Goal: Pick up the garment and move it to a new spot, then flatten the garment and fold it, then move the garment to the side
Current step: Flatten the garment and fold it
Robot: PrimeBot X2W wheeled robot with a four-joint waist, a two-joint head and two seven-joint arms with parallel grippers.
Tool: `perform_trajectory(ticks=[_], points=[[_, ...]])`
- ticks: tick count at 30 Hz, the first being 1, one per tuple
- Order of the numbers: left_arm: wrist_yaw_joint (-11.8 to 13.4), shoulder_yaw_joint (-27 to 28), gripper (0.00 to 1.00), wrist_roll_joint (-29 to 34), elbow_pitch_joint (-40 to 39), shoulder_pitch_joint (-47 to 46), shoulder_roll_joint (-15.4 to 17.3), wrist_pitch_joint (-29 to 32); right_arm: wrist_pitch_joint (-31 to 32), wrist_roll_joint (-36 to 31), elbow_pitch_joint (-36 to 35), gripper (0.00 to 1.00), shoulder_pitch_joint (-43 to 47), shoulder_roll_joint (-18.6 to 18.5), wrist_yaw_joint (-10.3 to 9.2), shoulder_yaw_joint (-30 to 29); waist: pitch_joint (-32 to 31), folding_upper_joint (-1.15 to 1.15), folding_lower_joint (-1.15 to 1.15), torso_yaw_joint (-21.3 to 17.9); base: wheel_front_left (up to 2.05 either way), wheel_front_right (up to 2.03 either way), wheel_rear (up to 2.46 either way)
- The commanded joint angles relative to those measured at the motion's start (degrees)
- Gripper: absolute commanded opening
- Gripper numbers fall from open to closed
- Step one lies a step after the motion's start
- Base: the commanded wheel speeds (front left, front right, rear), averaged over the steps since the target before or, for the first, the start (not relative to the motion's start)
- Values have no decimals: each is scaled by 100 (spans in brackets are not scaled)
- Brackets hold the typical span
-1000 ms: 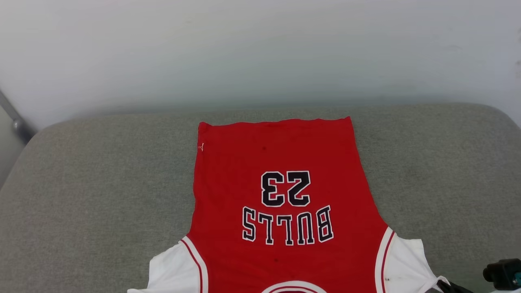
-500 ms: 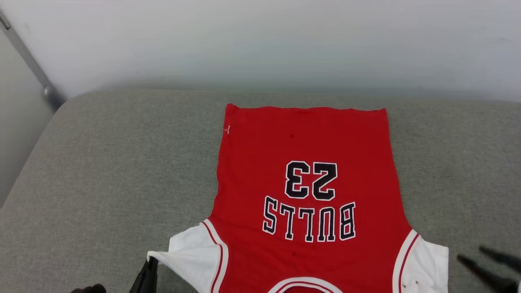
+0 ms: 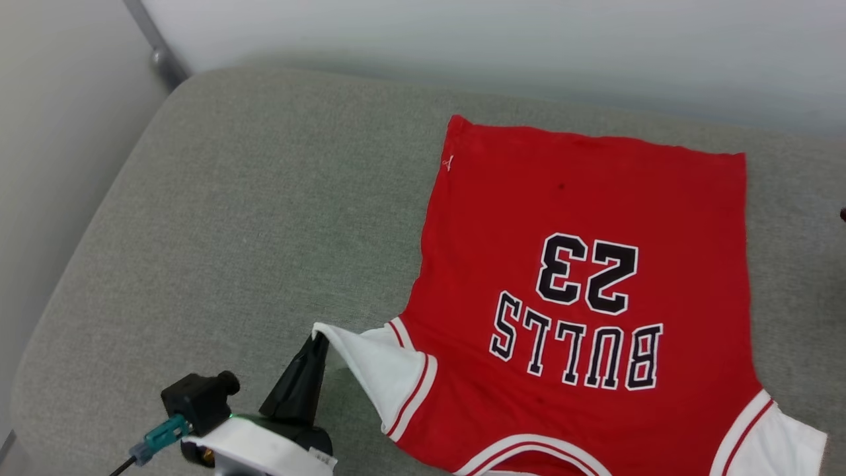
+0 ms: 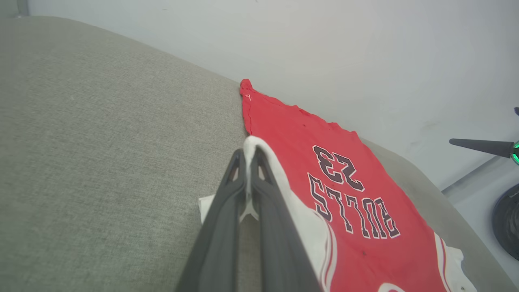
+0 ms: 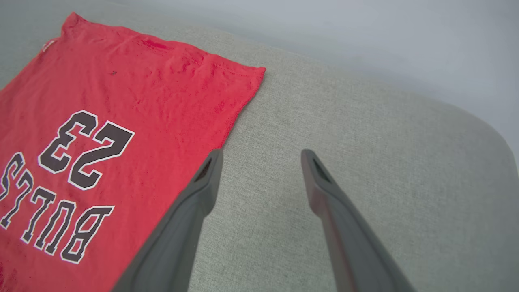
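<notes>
In the head view the garment [image 3: 581,264] lies flat, print up, on the right half of the grey cushion [image 3: 231,231], hem toward the far edge by the pale wall [image 3: 462,39], while the left gripper [image 3: 320,338] near the front edge has its jaws closed on the white sleeve's tip. The left wrist view shows that tip pinched between the dark fingers [image 4: 223,219]. In the right wrist view the right gripper [image 5: 261,156] hovers, jaws wide apart and empty, by the garment's side edge.

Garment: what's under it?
The garment lies on the grey cushion, bare around it. Anything directly beneath the cloth is hidden. The left gripper pinches its white sleeve.
</notes>
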Motion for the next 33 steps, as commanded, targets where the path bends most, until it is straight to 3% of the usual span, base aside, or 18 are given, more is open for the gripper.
perform_trajectory(ticks=[1, 4, 5, 11, 18, 28, 29, 30, 31, 33], points=[[2, -101, 0, -73, -41, -219, -38, -11, 213, -62, 327, 100, -322, 232, -5, -82, 403, 0, -1, 306, 0, 0, 0], [3, -298, 0, -113, -43, -415, 8, -11, 677, -310, 789, 100, -762, 492, -5, -91, 632, 0, -1, 451, 0, 0, 0], [3, -490, 0, -157, -44, -618, 68, -11, 1057, -519, 1341, 100, -1172, 734, -4, -166, 767, 0, -1, 621, 0, 0, 0], [3, -801, 0, -222, -148, -1108, 92, -10, 1550, -1098, 2328, 100, -1986, 1150, -5, -268, 1200, 0, -1, 931, 0, 0, 0], [2, -1131, 0, -343, -124, -1496, 125, -11, 1635, -1861, 3395, 100, -2865, 1438, -5, -400, 1715, 0, -1, 1170, 0, 0, 0], [2, -1232, 0, -376, -101, -1674, 80, -11, 1587, -2411, 3916, 100, -3029, 1861, 6, -208, 2090, 0, -1, 1214, 0, 0, 0], [3, -1232, 0, -362, -87, -1679, 100, -11, 1635, -2369, 3920, 64, -2975, 1936, 6, -197, 2106, 0, -1, 1192, 0, 0, 0], [3, -1215, 0, -365, -81, -1690, 116, -11, 1686, -2337, 3889, 22, -2912, 2004, 11, -159, 2115, 0, -1, 1162, 0, 0, 0], [2, -1183, 0, -375, -81, -1702, 120, -11, 1707, -2311, 3822, 0, -2847, 2048, 27, -111, 2117, 0, -1, 1129, 0, 0, 0], [3, -1112, 0, -370, -71, -1689, 138, -11, 1787, -2233, 3736, 0, -2755, 2064, 31, -75, 2105, 0, -1, 1045, 0, 0, 0]])
